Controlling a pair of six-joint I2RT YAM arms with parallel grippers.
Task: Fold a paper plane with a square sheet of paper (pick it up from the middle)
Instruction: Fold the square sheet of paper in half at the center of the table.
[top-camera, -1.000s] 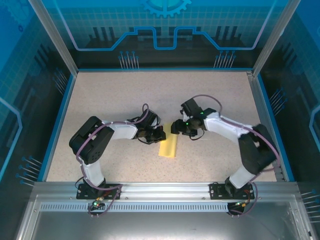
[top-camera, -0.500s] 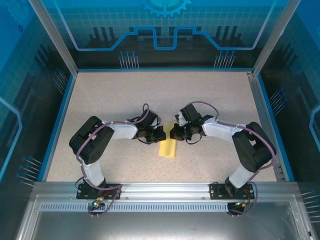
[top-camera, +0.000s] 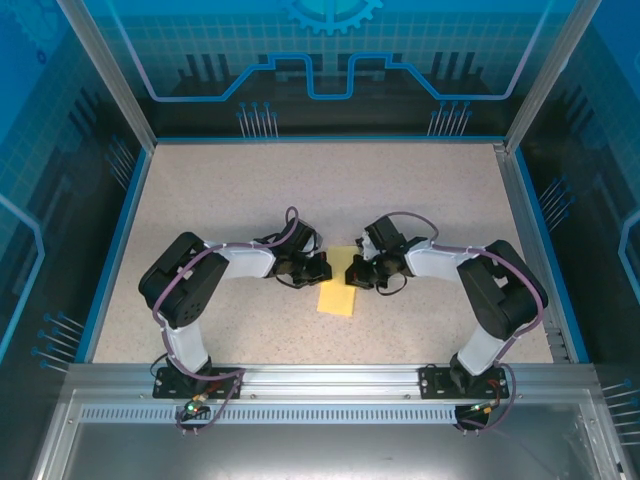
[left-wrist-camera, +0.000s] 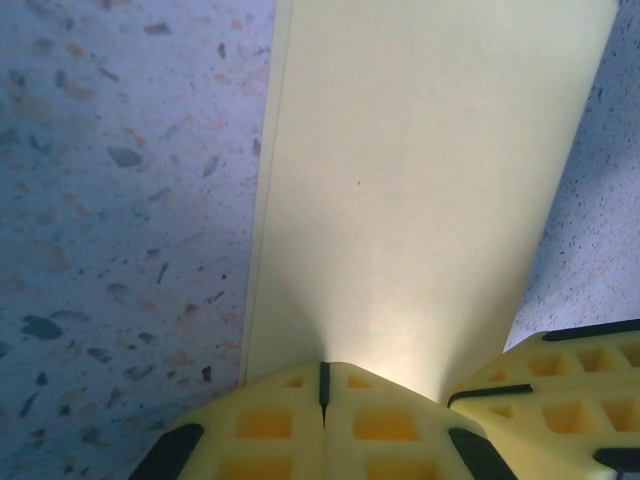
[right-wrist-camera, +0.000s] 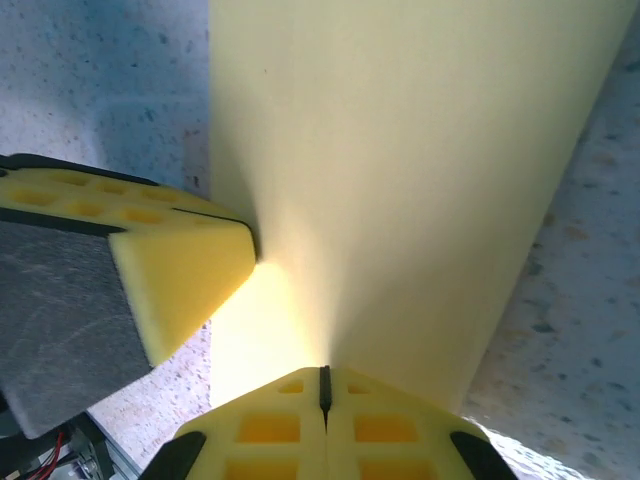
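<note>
We see the folded sheet of paper (top-camera: 337, 297), pale yellow, lying flat on the speckled table (top-camera: 220, 200). It is a narrow strip now, with its long sides running near to far. In the top view both arms reach in toward the middle of the sheet's length, the left arm from the sheet's left and the right arm from its right, and they almost meet over it.

In the left wrist view the left gripper (left-wrist-camera: 322, 380) has its jaws pressed together with no gap, pinching the sheet near the middle of its length. The paper rises slightly into the seam, and the rest of the strip stretches away flat. A second layer edge shows along the sheet's left side. One finger (left-wrist-camera: 560, 365) of the other arm sits just beside it, on the same middle part of the sheet.

In the right wrist view the right gripper (right-wrist-camera: 324, 385) is also clamped tight on that middle part of the sheet. A left-arm finger (right-wrist-camera: 170, 270) touches the sheet's edge beside it.
</note>
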